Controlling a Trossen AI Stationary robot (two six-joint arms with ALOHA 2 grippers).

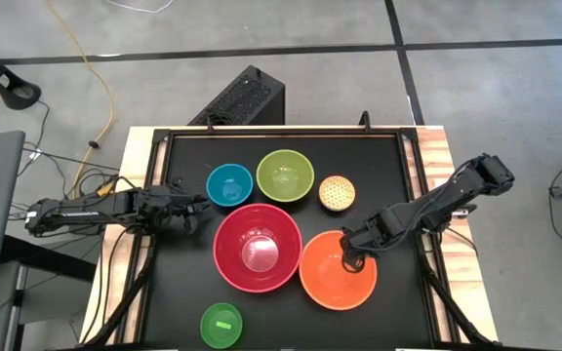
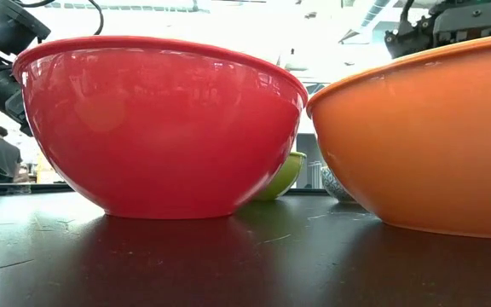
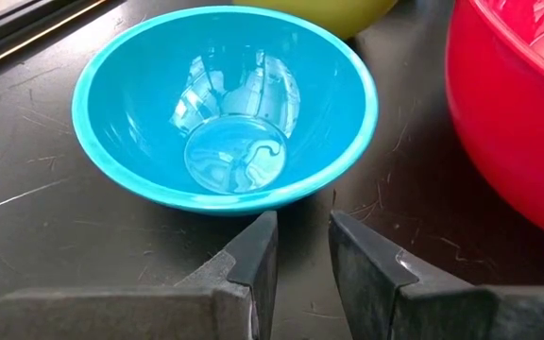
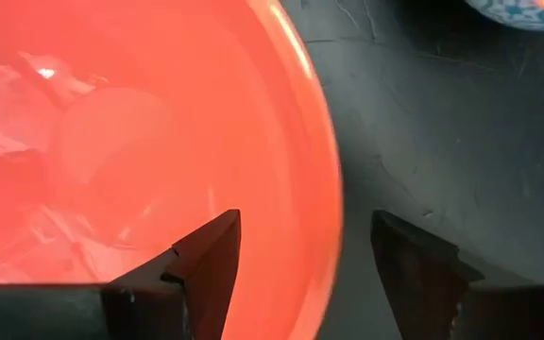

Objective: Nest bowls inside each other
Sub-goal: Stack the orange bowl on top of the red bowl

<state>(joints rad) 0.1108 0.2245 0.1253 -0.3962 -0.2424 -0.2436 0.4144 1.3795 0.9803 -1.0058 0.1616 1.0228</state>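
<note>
Six bowls stand upright on the black table top: pink-red [image 1: 258, 248] in the middle, orange [image 1: 338, 270] to its right, lime green [image 1: 285, 175], blue [image 1: 229, 184] and speckled tan-yellow [image 1: 337, 193] along the far side, and small bright green [image 1: 221, 324] near the front edge. My right gripper [image 4: 305, 255] is open and points down over the orange bowl's far right rim [image 4: 327, 208]. One finger is inside the bowl and one outside, neither touching it. My left gripper [image 3: 302, 236] rests low just left of the blue bowl [image 3: 225, 104], its fingers a narrow gap apart with nothing between them.
The pink-red bowl [image 2: 160, 128] and orange bowl [image 2: 424, 136] stand almost rim to rim. Wooden rails [image 1: 435, 156] border the black top on the left and right. A black box [image 1: 247, 97] sits behind the far edge, with cables off to the left.
</note>
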